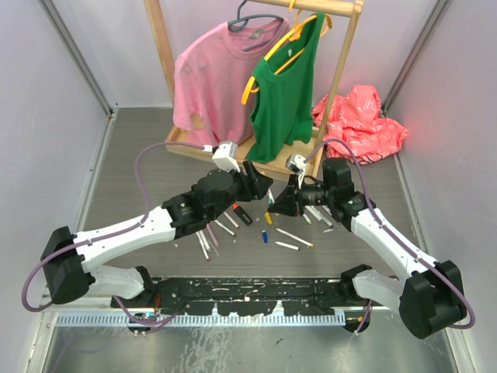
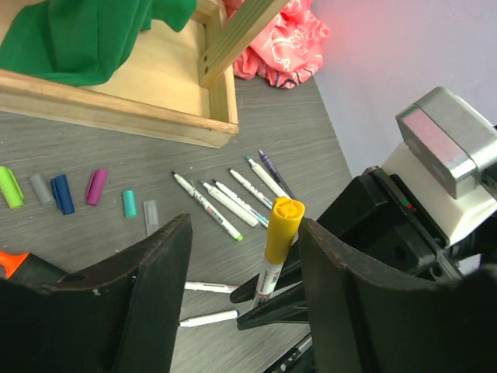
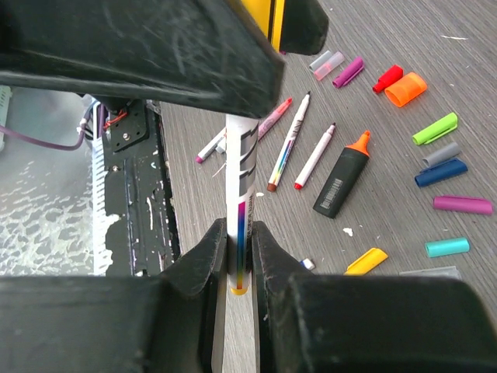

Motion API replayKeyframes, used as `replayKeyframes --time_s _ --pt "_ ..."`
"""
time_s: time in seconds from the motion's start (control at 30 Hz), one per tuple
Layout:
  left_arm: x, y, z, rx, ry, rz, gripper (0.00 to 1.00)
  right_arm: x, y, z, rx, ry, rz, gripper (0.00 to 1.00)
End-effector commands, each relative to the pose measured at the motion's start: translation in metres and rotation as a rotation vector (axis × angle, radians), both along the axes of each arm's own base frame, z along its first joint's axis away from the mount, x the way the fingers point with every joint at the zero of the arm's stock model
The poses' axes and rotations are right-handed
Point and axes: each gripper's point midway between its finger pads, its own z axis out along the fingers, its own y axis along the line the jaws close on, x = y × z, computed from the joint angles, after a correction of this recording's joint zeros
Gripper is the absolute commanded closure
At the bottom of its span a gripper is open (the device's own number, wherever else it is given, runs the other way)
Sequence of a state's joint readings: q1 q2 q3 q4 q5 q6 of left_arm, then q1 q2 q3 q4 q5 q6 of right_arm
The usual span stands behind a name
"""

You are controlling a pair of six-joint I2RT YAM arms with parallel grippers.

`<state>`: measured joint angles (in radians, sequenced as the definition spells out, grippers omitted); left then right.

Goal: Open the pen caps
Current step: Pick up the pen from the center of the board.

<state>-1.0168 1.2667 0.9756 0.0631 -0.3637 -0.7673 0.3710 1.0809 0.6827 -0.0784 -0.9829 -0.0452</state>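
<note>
My left pincer [image 2: 245,227]: spread wide, one finger on each side of the yellow cap.
My right pincer [image 3: 239,237]: pinching the white marker [image 3: 240,167] near the end away from its cap.
Yellow cap [image 2: 284,224]: on the marker's tip, in the gap between my left fingers.
Loose caps [image 2: 62,194]: on the table, beyond my left pincer's left finger.

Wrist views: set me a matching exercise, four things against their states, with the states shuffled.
Things:
1. yellow cap
2. left pincer
3. right pincer
4. highlighter

States:
A. shut on the marker
B. lying on the table
C. open, astride the yellow cap
D. on the marker's end, off the table

Pairs: 1-D, 2-C, 3-A, 4-B
</note>
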Motion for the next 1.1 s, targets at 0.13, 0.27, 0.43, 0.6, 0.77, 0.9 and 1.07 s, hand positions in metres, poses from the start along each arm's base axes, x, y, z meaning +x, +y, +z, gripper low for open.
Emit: replayKeyframes --time_s 0.13,0.27,0.43,0.6,0.77,0.9,1.07 --pt "0.009 -0.011 0.020 -0.030 -0.004 0.020 0.52 0.010 0.003 0.018 0.013 -0.077 0.004 0.99" --pt "0.010 -0.012 0.019 -0.030 0.002 0.024 0.58 0.010 0.003 0.017 0.009 -0.075 0.002 0.99" --pt "0.011 -0.013 0.017 -0.023 0.010 0.025 0.60 0.011 0.003 0.015 0.004 -0.077 0.001 0.99" --pt "0.012 -0.014 0.016 -0.019 0.012 0.027 0.60 0.011 0.002 0.013 -0.006 -0.084 -0.002 0.99" --pt "0.013 -0.014 0.018 -0.019 0.010 0.031 0.61 0.012 0.001 0.012 -0.013 -0.088 -0.003 0.99" --pt "0.012 -0.012 0.019 -0.021 0.009 0.037 0.62 0.011 0.002 0.010 -0.019 -0.092 0.003 0.99" --pt "0.012 -0.012 0.019 -0.022 0.010 0.032 0.69 0.011 0.002 0.009 -0.028 -0.097 0.000 0.99"
